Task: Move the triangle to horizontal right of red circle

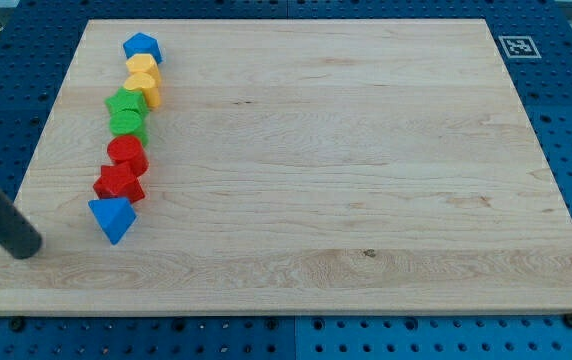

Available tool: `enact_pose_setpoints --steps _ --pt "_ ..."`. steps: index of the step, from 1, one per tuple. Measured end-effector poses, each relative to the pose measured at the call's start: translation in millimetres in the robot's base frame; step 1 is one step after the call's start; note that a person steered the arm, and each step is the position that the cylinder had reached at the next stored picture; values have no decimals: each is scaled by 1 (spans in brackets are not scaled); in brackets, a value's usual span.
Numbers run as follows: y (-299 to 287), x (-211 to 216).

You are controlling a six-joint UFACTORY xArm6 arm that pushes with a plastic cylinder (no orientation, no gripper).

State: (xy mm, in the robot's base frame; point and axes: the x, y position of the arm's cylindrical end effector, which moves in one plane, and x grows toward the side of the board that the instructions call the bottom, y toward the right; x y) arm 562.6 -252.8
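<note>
A blue triangle block (112,217) lies at the lower end of a column of blocks at the view's left. Just above it sits a red star-like block (119,184), then the red circle block (126,153). My tip (27,246) rests on the board to the left of the blue triangle and slightly below it, a clear gap away. The dark rod runs up and left out of the view.
Above the red circle the column continues: a green block (127,124), a green star-like block (126,102), two yellow blocks (146,88) (141,66) and a blue block (142,46). The wooden board (346,180) sits on a blue pegboard table. A marker tag (517,46) lies at the top right.
</note>
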Motion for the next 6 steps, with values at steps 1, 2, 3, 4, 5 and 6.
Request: enact_pose_setpoints --steps 1,2,3,4,5,6 --pt "78 -11" --pt "162 -32" --pt "170 -30" --pt "136 -34" --pt "101 -44" --pt "89 -59"
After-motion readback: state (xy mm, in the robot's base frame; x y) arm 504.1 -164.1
